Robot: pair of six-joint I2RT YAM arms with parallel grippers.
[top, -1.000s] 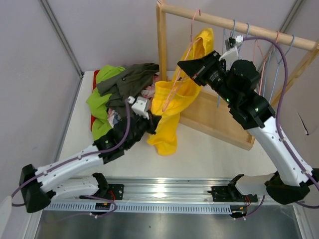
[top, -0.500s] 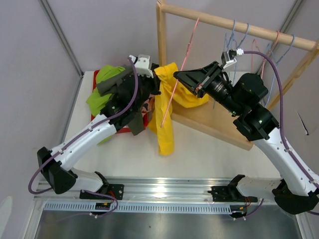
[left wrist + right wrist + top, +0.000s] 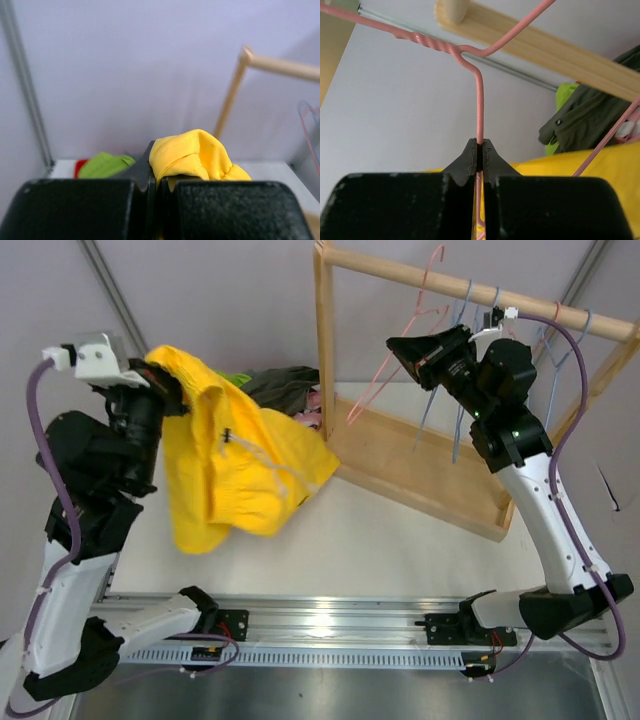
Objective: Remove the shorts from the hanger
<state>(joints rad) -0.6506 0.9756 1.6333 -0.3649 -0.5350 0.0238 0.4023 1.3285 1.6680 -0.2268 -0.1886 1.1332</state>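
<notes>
Starting at the left, what has the left gripper (image 3: pixel 163 390) got?
Its jaws are closed tight on a bunched fold of the yellow shorts (image 3: pixel 232 472). The left wrist view shows that fold (image 3: pixel 192 156) pinched right at the fingertips of the left gripper (image 3: pixel 155 172).

How do the shorts look?
Bright yellow, soft and crumpled. They drape down from the raised gripper above the left part of the table (image 3: pixel 400 540). A pale drawstring lies across the front.

And behind them?
A heap at the back of the table: lime green shorts (image 3: pixel 236 380) and olive shorts (image 3: pixel 285 385), just left of the wooden rack (image 3: pixel 325 360).

Any writing on the cloth?
None I can read.

Further right?
The right gripper (image 3: pixel 403 348) is clamped shut on a pink wire hanger (image 3: pixel 385 390), held up near the rack's top rail. The right wrist view shows the wire (image 3: pixel 479 100) nipped between the tips of the right gripper (image 3: pixel 480 150). The yellow shorts hang well apart from it. Blue hangers (image 3: pixel 458 410) hang on the rail beside it.
</notes>
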